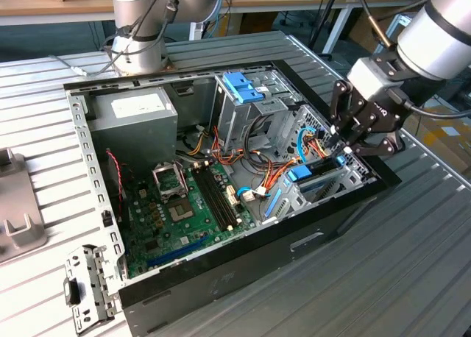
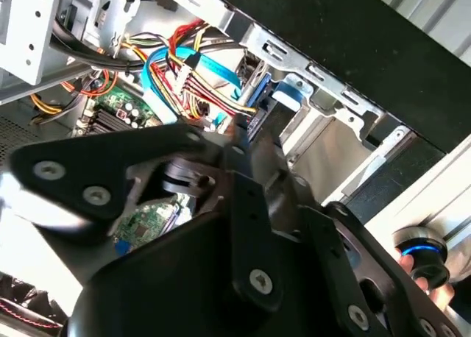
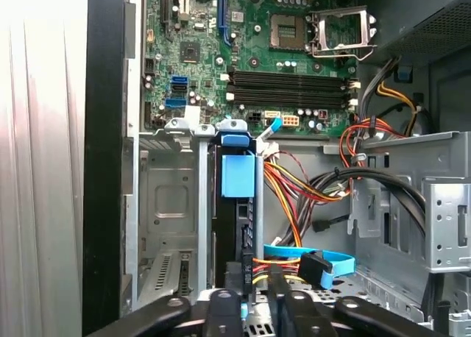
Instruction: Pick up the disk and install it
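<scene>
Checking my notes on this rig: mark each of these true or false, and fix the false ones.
1. The computer case lies open on its side. True.
2. The pincer hangs over the power-supply box. False: it is at the drive bay end, at the exterior view's right.
3. Memory sticks sit in the motherboard's slots. True.
4. The processor socket carries a cooling fan. False: the socket is bare, with only its metal frame.
5. A blue plastic bracket tops the metal drive cage. True.
</scene>
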{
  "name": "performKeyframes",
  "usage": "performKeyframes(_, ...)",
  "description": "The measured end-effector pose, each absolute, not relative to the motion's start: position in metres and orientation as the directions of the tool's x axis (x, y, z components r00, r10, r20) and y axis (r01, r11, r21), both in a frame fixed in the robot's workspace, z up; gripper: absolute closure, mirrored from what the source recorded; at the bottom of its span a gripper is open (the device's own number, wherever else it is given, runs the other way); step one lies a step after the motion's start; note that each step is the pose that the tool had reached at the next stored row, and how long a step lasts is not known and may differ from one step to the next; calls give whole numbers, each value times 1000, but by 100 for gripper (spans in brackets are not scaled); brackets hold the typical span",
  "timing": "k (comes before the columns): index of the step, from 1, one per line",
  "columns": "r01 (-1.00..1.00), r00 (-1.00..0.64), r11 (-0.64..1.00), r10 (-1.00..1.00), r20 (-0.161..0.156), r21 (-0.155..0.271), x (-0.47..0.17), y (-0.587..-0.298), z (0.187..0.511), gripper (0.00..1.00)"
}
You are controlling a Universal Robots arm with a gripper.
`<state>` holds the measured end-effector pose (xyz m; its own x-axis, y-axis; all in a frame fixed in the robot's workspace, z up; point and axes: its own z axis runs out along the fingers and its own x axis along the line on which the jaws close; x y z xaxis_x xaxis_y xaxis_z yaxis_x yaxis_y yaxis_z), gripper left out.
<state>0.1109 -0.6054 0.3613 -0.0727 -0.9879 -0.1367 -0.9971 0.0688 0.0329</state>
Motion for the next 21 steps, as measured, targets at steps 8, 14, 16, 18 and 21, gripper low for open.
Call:
performKeyframes(8,-994,-79,69,-988,-136,79,137,-605,358,89)
performKeyframes(14,-993,-81,69,-988,-135,93,146,-605,358,89)
performKeyframes(16,-993,-81,69,-988,-135,93,146,-605,358,89)
performKeyframes(18,-993,-81,69,-988,-135,93,146,-605,358,89)
performKeyframes(21,-993,-81,69,-988,-135,93,146,-605,358,89)
